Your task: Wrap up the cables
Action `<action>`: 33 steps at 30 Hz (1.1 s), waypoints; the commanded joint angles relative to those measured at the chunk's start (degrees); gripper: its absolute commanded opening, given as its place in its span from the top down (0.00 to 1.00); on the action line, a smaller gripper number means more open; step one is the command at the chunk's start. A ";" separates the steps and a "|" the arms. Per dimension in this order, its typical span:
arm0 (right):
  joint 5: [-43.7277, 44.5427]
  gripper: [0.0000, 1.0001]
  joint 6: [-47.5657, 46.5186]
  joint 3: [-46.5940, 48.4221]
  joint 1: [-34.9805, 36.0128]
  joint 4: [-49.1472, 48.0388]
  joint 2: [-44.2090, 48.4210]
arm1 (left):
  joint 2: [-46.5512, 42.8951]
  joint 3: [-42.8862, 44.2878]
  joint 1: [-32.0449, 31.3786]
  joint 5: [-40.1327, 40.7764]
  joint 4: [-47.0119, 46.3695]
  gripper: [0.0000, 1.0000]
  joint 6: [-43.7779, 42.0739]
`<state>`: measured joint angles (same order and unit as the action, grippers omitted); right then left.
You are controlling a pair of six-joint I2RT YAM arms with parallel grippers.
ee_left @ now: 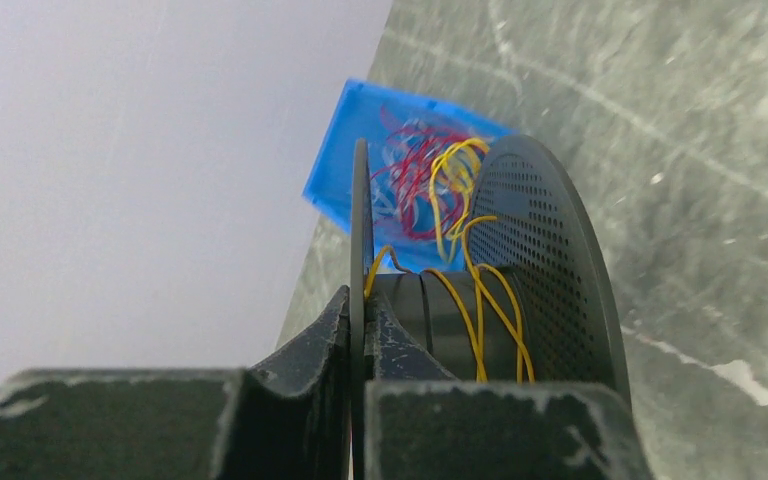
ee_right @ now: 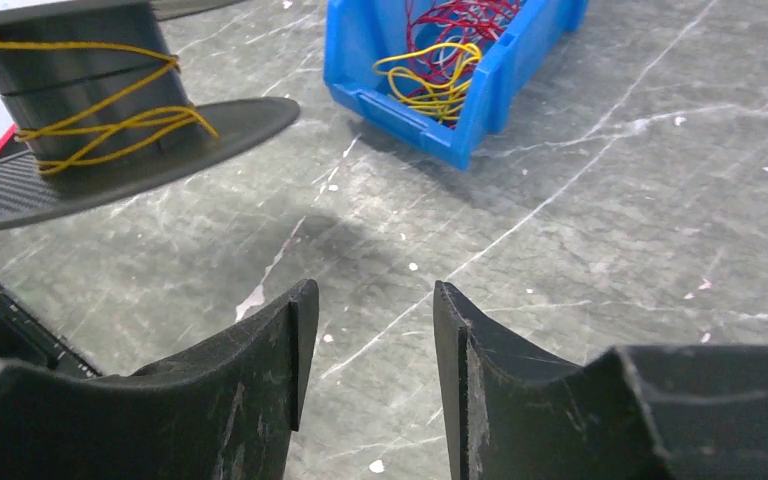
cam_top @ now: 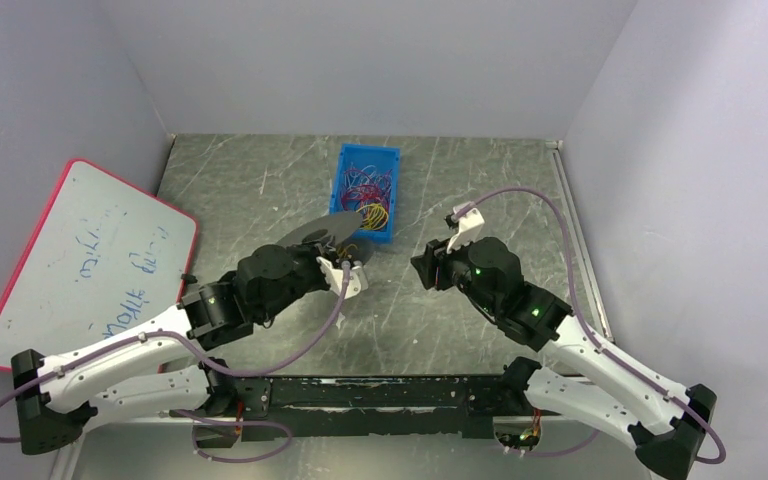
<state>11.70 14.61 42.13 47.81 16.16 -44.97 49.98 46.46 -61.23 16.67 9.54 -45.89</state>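
while the left gripper (ee_left: 360, 335) is clamped on the thin flange of a dark spool (ee_left: 550, 250), holding it just beside the near end of the blue bin (cam_top: 345, 185), the right gripper (ee_right: 370, 330) hangs empty with its fingers apart, well above the table (ee_right: 610, 200). a few loose yellow turns sit on the spool's hub, and the strand runs from there back into the bin, where the rest of the cables (ee_right: 435, 75) lie in a yellow and red tangle. from the right fingers the bin is ahead and a little right, the spool ahead and left, its axis crosswise to the left fingers. the right arm is the free one, so guiding the strand likely falls to it.
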 commanded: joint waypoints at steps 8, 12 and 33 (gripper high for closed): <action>6.69 0.49 -0.74 1.88 0.17 0.45 -1.12 | 6.30 -3.28 -0.03 22.81 -2.30 0.93 -2.45; 8.72 0.48 0.39 1.68 0.11 0.66 -1.34 | 11.21 -1.85 -0.04 27.90 -0.46 0.93 0.63; 21.04 0.42 5.31 1.97 0.11 6.31 4.70 | 38.33 7.49 -2.28 42.55 -3.13 0.93 11.72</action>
<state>29.76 18.65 42.35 47.86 20.91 -41.54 85.12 49.78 -62.54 54.24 8.10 -36.29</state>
